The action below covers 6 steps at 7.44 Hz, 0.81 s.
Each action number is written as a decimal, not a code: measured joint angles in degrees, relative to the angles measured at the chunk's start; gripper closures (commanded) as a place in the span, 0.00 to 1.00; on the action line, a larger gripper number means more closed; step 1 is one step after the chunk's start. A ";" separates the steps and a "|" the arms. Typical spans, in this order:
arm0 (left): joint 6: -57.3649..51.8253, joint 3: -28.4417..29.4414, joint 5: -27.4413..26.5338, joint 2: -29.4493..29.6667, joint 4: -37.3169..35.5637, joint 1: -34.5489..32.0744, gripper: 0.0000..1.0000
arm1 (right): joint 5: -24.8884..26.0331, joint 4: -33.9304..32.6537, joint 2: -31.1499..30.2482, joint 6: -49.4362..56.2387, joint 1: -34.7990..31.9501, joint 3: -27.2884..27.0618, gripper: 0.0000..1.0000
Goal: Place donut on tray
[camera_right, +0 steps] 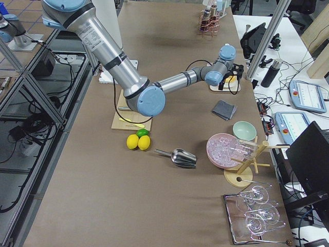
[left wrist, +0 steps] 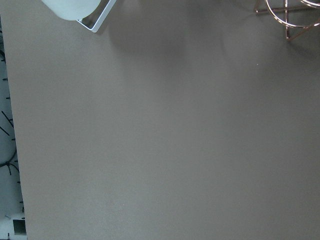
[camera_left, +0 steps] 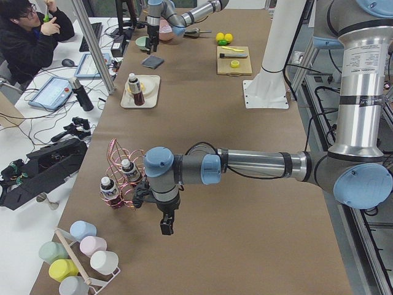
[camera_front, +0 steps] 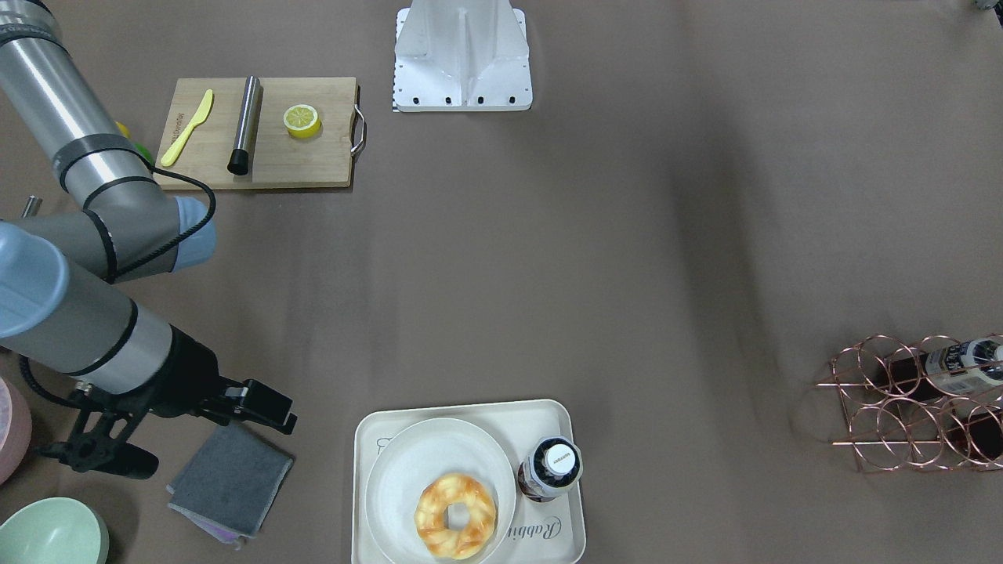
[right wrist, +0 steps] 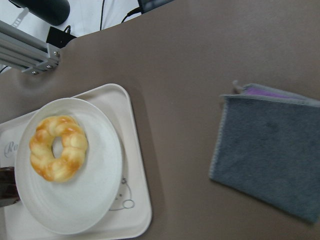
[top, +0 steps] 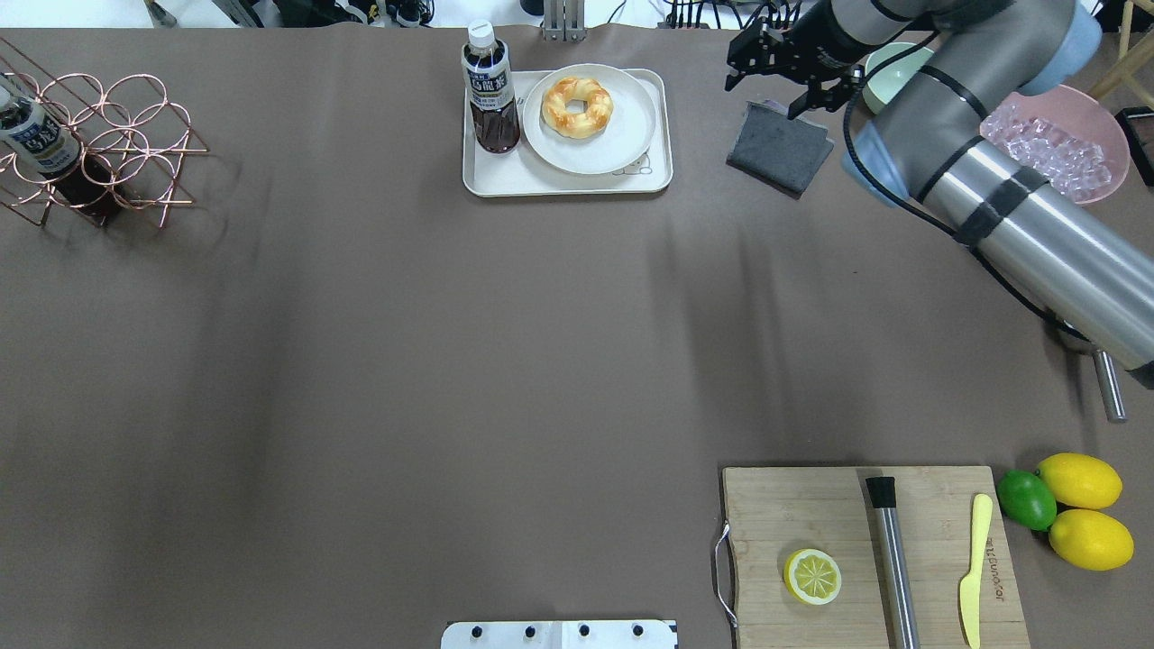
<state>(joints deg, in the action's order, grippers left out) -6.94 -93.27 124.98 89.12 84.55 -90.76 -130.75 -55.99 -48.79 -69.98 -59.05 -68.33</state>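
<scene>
— Asked after the donut (camera_front: 455, 515): pointing which way?
— Lay flat, hole facing straight up. Round as a ring, so showed no long axis worth naming and no end to point with.
— And resting where?
— Sat a little off centre on a round white plate (camera_front: 423, 462) set inside the tray (camera_front: 548, 540), beside an upright bottle (camera_front: 558, 462), at the operators' edge of the worktop (camera_front: 627, 274).
— Relative to the right claw (camera_front: 278, 413)?
— Lay well apart from it, off toward the robot's left. Found that claw clear of the tray, near a folded grey cloth (camera_front: 231, 478).
— Clenched or released?
— Carried nothing; could not tell whether spread or closed. Same for the left claw (camera_left: 166, 224): seen only from the side, close to the copper wire rack (camera_left: 123, 178), far from donut and tray, so could not tell either.
</scene>
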 measured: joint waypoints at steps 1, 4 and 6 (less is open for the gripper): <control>-0.04 0.00 0.00 -0.06 0.00 -0.06 0.02 | -1.89 -0.95 -3.97 4.71 -1.82 -3.53 0.00; -0.08 -0.05 0.00 -0.23 0.00 -0.18 0.02 | -8.41 -1.51 -18.15 11.06 -6.78 -16.08 0.00; -0.08 0.10 0.00 -0.21 0.00 -0.20 0.02 | -9.78 -1.57 -28.51 13.74 -7.31 -23.15 0.00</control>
<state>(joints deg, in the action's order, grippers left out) -7.03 -93.17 124.98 88.92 84.55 -90.96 -140.53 -57.56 -77.30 -56.24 -66.37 -91.48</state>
